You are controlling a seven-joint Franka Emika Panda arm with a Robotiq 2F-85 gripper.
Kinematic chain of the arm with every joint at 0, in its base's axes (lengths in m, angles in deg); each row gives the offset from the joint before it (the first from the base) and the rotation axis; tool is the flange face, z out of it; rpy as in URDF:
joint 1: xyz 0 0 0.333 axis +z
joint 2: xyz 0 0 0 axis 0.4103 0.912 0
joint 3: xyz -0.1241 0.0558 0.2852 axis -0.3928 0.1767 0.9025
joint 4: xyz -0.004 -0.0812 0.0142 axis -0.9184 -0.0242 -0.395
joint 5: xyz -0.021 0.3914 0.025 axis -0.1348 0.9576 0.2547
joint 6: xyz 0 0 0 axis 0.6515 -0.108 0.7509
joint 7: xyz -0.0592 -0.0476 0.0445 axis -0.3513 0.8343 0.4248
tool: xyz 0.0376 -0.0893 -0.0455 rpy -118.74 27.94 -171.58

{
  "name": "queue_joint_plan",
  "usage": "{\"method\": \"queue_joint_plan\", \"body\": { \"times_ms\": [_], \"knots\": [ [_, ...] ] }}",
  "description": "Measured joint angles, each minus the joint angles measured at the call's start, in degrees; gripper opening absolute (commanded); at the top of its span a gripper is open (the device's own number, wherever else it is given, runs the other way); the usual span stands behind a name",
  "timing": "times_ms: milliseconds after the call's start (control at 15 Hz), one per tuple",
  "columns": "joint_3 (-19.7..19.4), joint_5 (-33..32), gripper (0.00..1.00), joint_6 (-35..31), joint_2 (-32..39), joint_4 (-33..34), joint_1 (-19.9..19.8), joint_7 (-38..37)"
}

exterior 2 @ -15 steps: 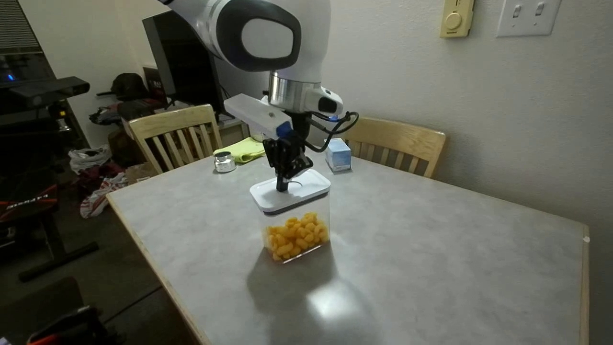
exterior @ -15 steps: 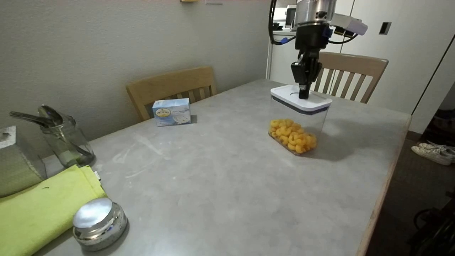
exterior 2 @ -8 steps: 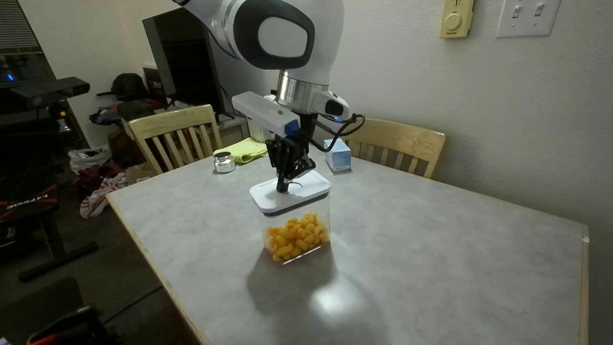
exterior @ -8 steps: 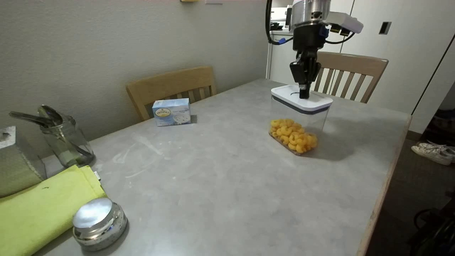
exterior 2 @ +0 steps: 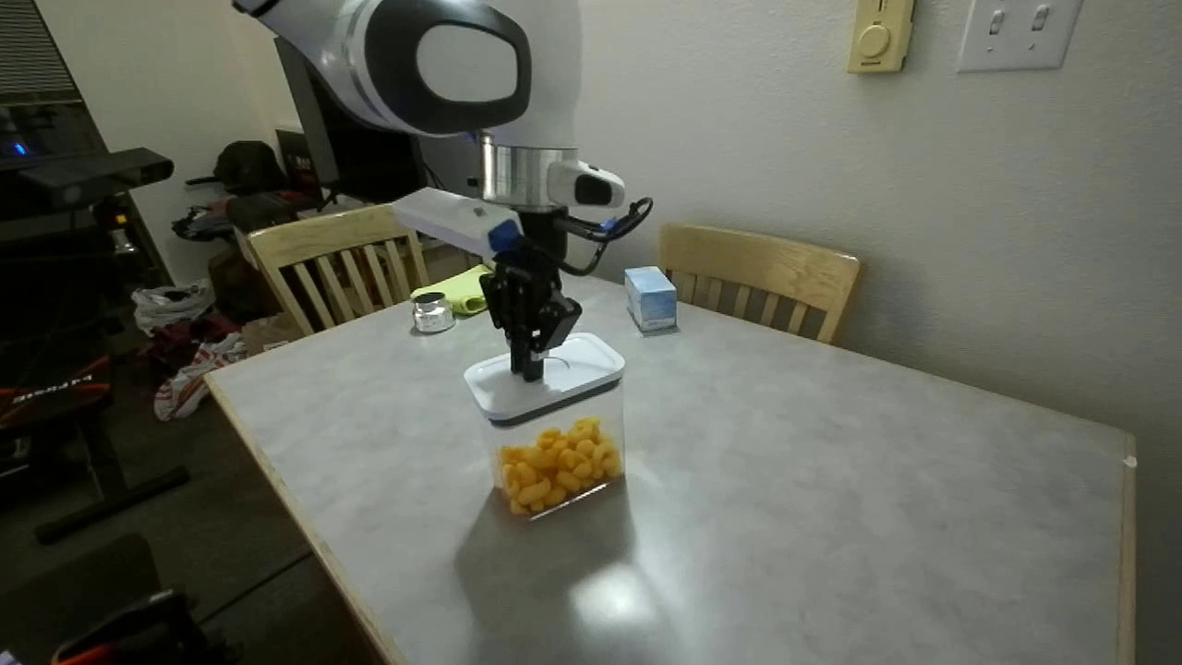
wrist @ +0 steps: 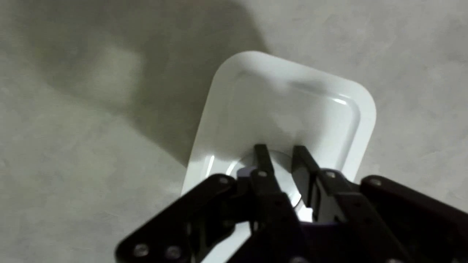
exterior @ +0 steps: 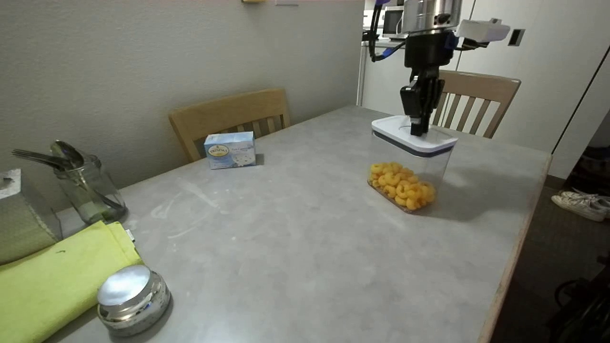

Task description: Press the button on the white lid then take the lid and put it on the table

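Where the large, mottled light grey table meets a rough pale grey wall, a grey box-shaped object stands at far left, beside a clear glass jar holding metal cutlery. A folded yellow-green cloth lies in front of them, and just beside it sits a squat, round silver metal jar. Farther right come a slatted light brown wooden chair, standing behind the table, and a light blue rectangular carton. Next, a clear rectangular plastic container stands upright on the table with curled yellow food inside; the flat white rounded-rectangle plastic lid is on top of it. Pointing down over the lid is the black gripper, released, its fingertips parted by a narrow gap; part of the small white rounded button shows between them in the wrist view. Whether the fingertips touch the lid I cannot tell. At far right are a second slatted wooden chair, tall white cabinet doors and white shoes on the dark floor.

Compared with half a second ago, gripper, container and lid have shifted slightly in both exterior views, while cloth, jars and carton have stayed put.
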State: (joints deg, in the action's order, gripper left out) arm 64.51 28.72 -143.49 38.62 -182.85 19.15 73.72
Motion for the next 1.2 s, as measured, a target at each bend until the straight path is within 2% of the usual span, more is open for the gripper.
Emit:
{"method": "queue_joint_plan", "body": {
  "times_ms": [400,733,1200],
  "knots": [
    [0.13,-10.35,0.97,-6.12,-8.9,-9.07,3.2,-8.16],
    [1.52,-16.47,1.0,-6.83,-14.12,-10.38,5.6,-13.5],
    [0.74,-14.21,1.0,-7.5,-15.85,-9.1,5.15,-13.7]
  ]
}}
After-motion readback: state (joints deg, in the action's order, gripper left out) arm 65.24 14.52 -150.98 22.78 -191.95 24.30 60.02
